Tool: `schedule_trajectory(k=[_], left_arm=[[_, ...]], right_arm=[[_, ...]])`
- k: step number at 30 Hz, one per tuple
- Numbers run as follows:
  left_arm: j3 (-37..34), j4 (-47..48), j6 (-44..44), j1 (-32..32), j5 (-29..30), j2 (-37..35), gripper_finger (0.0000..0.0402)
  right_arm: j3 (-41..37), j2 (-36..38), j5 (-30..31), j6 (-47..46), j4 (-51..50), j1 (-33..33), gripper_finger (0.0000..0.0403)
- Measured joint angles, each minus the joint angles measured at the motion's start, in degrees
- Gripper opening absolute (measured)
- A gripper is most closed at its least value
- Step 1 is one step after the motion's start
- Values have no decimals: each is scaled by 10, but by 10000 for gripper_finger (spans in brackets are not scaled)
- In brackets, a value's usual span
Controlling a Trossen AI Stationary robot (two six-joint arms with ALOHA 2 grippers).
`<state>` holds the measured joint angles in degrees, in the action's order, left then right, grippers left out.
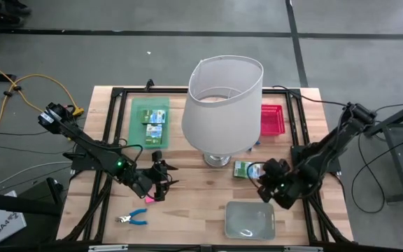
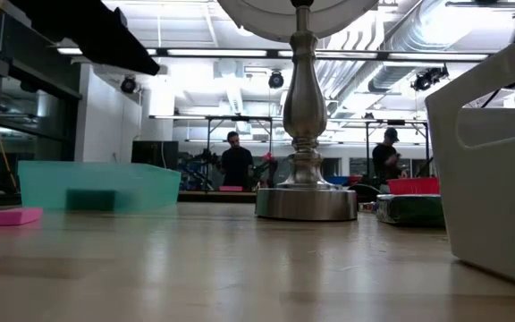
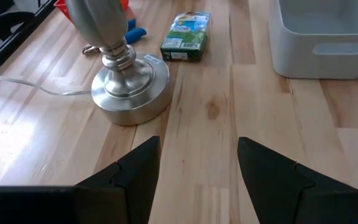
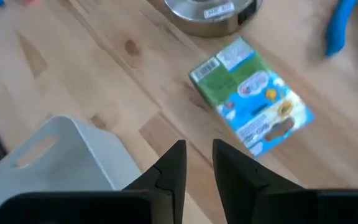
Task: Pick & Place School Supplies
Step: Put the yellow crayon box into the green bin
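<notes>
Right gripper hovers over bare wood with its two dark fingers drawn close, only a narrow slit between them and nothing held there; in the high view it sits near the table's right side, just beside the crayon box that lies flat by the lamp base. That green-and-blue printed crayon box rests on the wooden table ahead of the fingertips, apart from them, with a blue-handled tool showing past it at the frame's edge. Close by stands the opaque grey tray, its rim and handle slot visible beside the right gripper in the wrist view. Left gripper waits left of centre with its fingers half open and empty, facing the lamp base and the same crayon box farther off. Near the table's front left lie the blue-handled pliers, and a pink eraser sits just beside the left gripper. More crayon boxes lie in the green tray behind it. A red tray sits right of the big white lampshade.
</notes>
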<state>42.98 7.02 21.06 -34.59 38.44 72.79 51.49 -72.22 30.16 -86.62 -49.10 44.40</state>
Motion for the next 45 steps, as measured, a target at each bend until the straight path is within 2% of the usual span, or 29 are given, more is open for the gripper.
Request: schedule_trajectory(k=[11,18,29,45], left_arm=[[0,-9,0,1,0,0,206],[0,-16,0,1,1,0,206],[0,-45,0,1,3,0,206],[0,-45,0,1,2,0,206]], right_arm=[[-208,140,48,-74,207,55,70],[-317,176,92,-108,340,98,70],[-395,178,120,-235,365,144,70],[-417,178,145,-300,360,152,70]])
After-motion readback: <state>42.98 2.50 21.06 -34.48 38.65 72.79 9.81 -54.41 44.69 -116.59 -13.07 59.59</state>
